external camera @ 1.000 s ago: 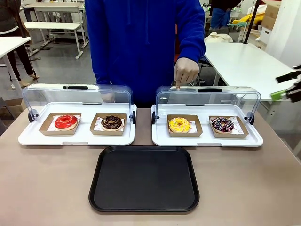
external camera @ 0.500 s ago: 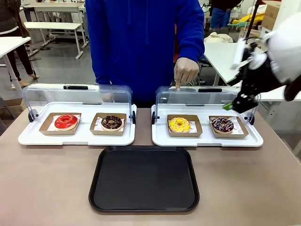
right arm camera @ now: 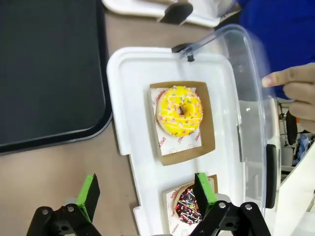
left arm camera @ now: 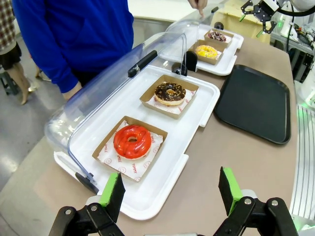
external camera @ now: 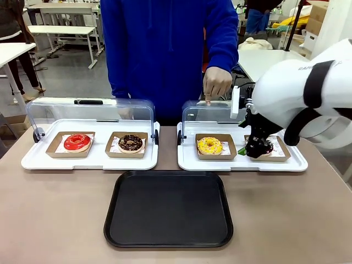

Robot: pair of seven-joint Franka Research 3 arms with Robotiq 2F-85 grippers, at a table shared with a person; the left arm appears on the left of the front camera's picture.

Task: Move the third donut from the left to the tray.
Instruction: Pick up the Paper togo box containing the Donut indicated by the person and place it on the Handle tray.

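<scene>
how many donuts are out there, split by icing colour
red donut: 1
yellow donut: 1
dark chocolate donuts: 2
total: 4
</scene>
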